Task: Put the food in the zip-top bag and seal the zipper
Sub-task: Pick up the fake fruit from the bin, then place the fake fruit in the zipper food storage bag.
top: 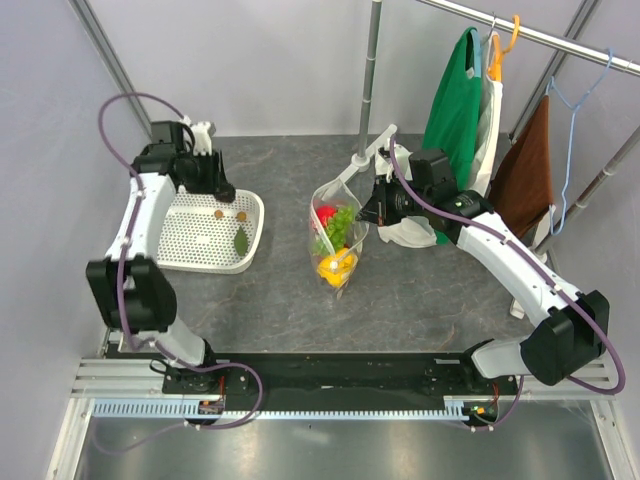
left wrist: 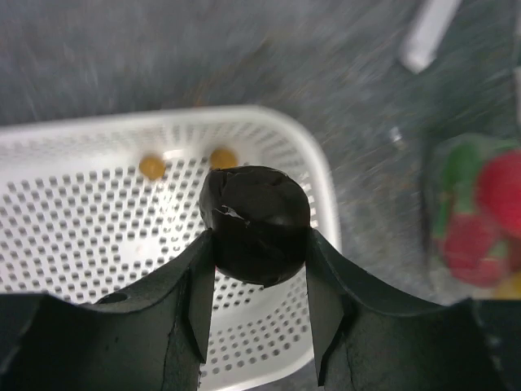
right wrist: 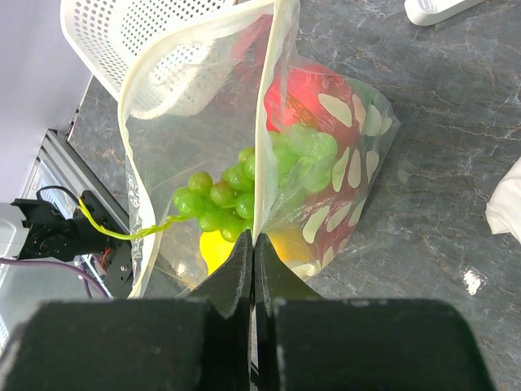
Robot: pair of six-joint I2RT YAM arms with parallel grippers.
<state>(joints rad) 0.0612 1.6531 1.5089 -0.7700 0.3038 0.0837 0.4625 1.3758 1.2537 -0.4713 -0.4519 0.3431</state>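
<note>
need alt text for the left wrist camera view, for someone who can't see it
The left gripper clamps a dark round item between its two black fingers, above a white perforated basket holding two small orange pieces. At the right edge, blurred, sits the zip-top bag with red and green food inside.

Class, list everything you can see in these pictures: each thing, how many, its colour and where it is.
basket: one, white, left side
round pieces: two, orange, in basket
leaf: one, green, in basket
dark ball: one, black, above basket
zip-top bag: one, clear, white-dotted, centre, mouth open
grapes: one bunch, green, in bag
red food: at least one, in bag
yellow food: one, bag bottom
cloth: one, white, right of bag
green garment: one, hanging far right
brown garment: one, hanging far right
left gripper: black, grips dark ball
right gripper: black, pinches bag rim
</note>
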